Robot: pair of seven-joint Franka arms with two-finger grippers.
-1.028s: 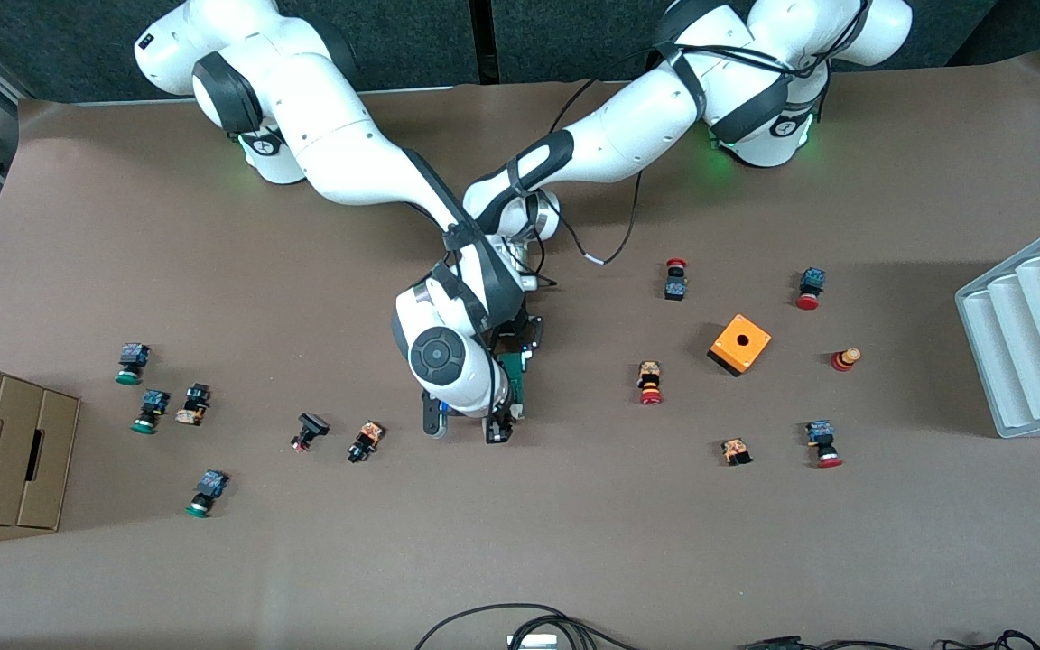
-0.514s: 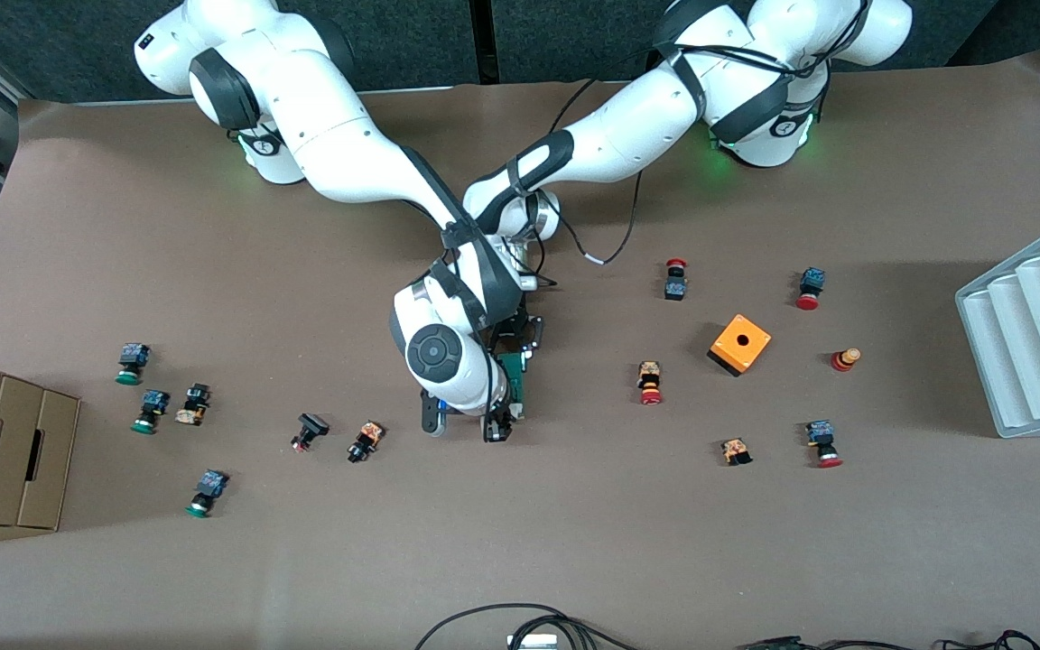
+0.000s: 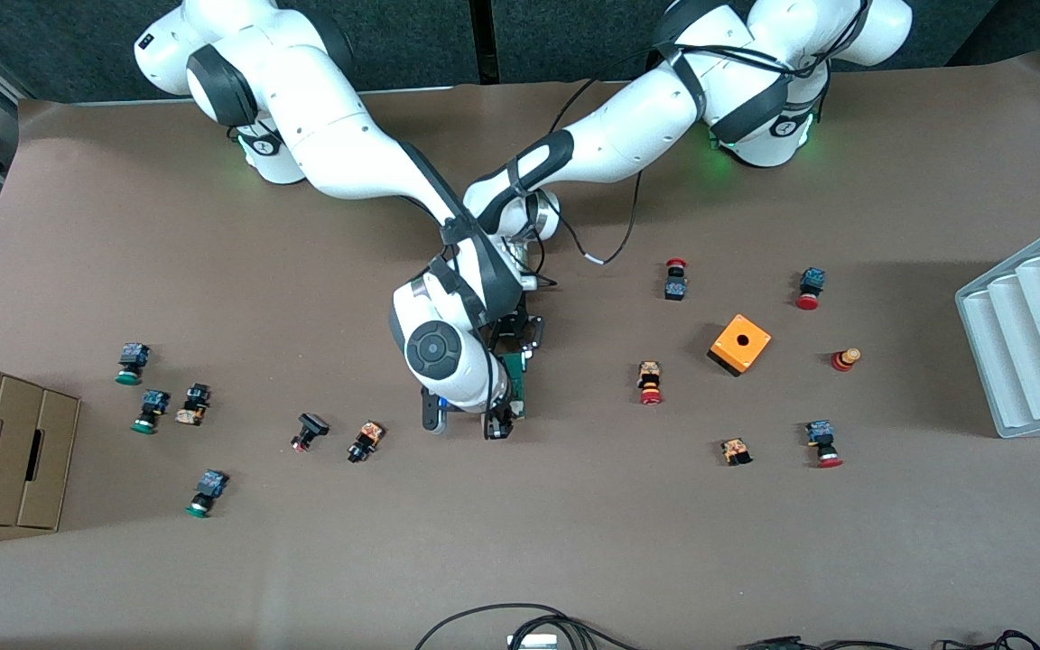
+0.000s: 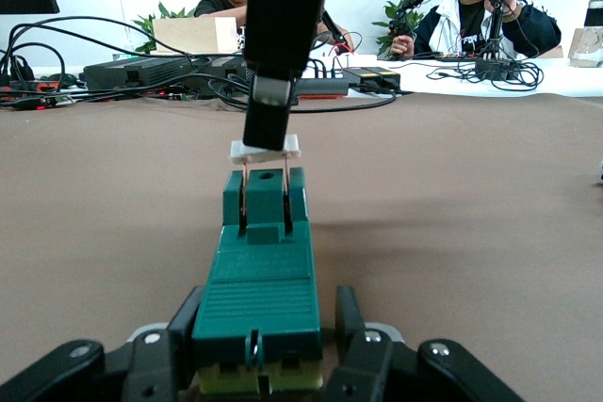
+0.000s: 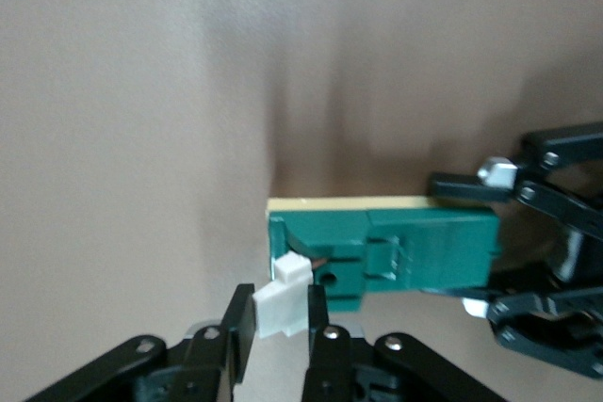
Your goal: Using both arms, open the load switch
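Left gripper [image 4: 259,378] is clamped on one end of the narrow dark-green load switch block [image 4: 259,270], pinning it mid-desk [image 3: 574,542]. Right gripper [image 5: 281,327] pinches the switch's small white tab [image 5: 283,306]. Looks like the pull-open step; next move probably needs a steady tug without the block slipping.

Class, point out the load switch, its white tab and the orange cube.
load switch [image 4: 256,280]: left wrist view, green top face.
white tab [image 5: 280,306]: right wrist view, its middle.
orange cube [image 3: 740,344]: front view, top face.
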